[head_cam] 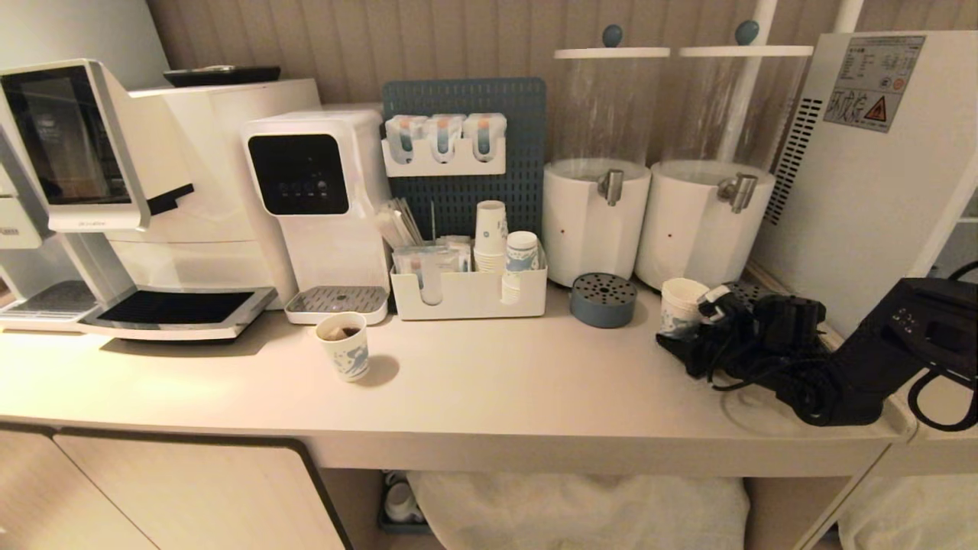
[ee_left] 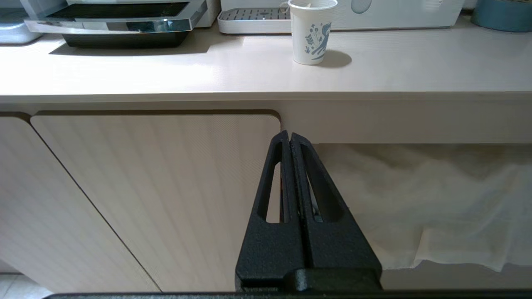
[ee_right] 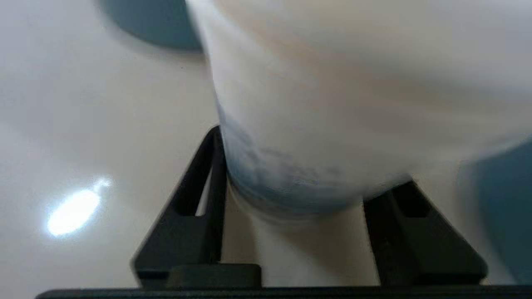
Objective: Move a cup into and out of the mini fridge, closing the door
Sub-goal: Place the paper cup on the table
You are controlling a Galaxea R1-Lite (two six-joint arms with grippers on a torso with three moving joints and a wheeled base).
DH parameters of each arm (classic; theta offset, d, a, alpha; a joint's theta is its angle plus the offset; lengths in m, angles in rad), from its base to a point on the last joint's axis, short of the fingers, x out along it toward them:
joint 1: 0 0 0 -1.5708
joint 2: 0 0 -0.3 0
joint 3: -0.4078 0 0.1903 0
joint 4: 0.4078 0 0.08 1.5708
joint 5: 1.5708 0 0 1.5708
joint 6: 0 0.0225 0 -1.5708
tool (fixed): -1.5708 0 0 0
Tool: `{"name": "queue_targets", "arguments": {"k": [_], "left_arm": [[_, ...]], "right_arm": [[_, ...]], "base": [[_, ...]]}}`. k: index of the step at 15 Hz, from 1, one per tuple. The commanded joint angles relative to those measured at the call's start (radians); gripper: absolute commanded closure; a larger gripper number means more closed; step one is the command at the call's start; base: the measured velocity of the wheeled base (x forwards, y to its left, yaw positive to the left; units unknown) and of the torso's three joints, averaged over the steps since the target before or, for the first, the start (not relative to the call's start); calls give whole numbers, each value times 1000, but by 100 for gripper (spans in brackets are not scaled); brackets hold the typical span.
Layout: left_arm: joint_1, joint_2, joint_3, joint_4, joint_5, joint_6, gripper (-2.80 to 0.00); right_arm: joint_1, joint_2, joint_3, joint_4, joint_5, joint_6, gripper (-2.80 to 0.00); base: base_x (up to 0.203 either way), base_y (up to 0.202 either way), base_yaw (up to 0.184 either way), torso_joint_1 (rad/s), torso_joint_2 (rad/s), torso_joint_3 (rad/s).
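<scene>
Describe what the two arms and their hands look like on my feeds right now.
Both are matte black. The left hand has two flat, tapering triangular fingers, each with a long cut-out slot, on a wide black base. The right hand has the same slotted wedge fingers. In the head view the right arm is a chunky black casing with loose black cables looping round it and a small white tag near the wrist.

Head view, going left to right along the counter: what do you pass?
Coffee machine → water dispenser → cup with brown contents → white organizer with stacked cups → blue perforated disc → the cup → right pincer → mini fridge.
</scene>
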Motion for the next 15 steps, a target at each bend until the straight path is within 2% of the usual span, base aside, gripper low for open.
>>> {"name": "queue_targets", "arguments": {"k": [1,10,15], "left_arm": [[0,-2,0,0,0,2,0],[0,-2,0,0,0,-1,0],[0,-2,0,0,0,-3,0]], "right_arm": [[-2,4,-3,-10,0,1,-280],[-4,-95,81,32,18,4,-280],[-13,-260,225,67,36,5,-280]], "base": [[0,0,0,0,0,0],[0,0,0,0,0,0],[0,0,0,0,0,0]]}}
